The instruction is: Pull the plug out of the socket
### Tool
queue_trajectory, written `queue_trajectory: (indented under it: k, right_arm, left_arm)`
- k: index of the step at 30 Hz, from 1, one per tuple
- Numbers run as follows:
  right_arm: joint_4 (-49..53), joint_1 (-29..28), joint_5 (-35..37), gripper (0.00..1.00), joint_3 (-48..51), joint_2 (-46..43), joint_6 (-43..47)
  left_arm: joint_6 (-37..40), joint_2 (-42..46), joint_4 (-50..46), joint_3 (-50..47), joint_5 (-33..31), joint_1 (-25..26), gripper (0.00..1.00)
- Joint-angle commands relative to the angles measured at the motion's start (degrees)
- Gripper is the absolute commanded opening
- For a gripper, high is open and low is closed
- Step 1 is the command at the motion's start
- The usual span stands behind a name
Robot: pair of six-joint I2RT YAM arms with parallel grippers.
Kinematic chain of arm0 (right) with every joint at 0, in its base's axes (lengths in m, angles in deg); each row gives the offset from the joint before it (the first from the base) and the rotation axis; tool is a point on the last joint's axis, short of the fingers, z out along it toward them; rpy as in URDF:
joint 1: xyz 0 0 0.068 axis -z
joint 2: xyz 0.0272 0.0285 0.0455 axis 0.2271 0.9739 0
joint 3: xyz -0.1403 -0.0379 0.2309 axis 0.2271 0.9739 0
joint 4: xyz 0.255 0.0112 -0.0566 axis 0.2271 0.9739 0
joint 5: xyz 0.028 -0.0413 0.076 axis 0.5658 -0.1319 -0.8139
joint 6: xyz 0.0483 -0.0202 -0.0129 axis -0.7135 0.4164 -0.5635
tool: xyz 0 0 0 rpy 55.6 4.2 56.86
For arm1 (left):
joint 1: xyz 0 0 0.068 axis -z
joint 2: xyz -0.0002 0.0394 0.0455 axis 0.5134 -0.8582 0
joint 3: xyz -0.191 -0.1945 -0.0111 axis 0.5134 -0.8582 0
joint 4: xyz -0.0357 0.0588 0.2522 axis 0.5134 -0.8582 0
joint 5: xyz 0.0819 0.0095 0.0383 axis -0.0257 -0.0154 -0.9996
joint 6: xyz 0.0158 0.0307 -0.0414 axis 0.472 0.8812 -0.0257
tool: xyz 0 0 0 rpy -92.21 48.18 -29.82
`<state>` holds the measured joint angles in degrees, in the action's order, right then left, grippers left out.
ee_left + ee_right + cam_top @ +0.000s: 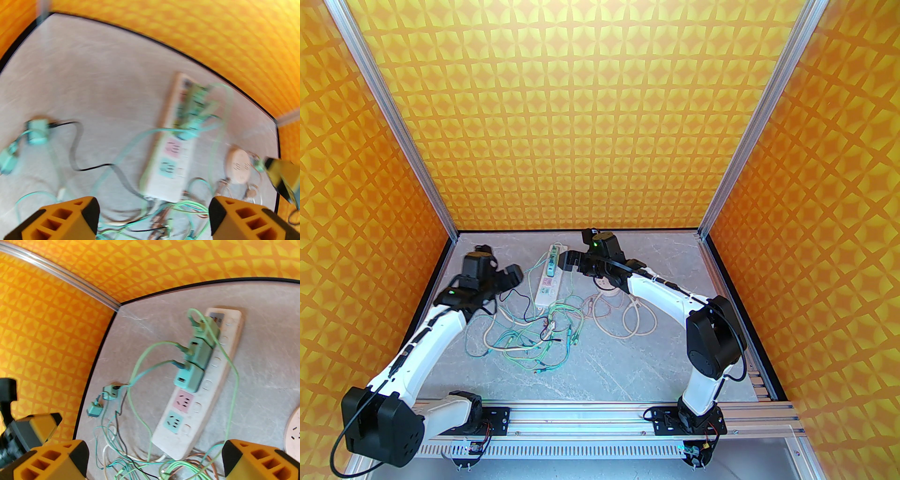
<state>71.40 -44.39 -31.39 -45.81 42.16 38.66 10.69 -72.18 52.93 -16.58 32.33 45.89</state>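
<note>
We are holding the left gripper (152,220) and right gripper (154,462) spread wide and empty near the power strip (180,441), seemingly lining up on the three green plugs (199,352) sitting in its far sockets.

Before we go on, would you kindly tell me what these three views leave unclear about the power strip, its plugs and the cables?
- Left wrist view: motion blur smears the green plugs on the power strip, so they cannot be counted there.
- Right wrist view: the round socket is cut off by the right edge.
- Top view: the cable tangle is too fine to trace any cable to its plug.
</note>
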Motion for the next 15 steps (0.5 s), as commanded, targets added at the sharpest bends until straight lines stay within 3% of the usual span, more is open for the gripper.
queue_trajectory:
  k: [1,7,15]
  right_arm:
    - [-0.8,1.25,1.38,0.98,1.74,-0.12,-1.72]
    - [0.37,1.59,2.8,0.99,2.96,-0.71,-1.05]
    - [2.34,1.92,3.64,0.98,2.44,-0.79,-0.35]
  left_arm:
    - [2.46,-1.46,7.72,-1.4,-1.99,4.41,0.76]
    - [4.76,-10.37,10.4,1.6,-5.91,10.17,0.73]
    - [6.1,-22.44,13.95,6.28,-6.49,11.89,0.68]
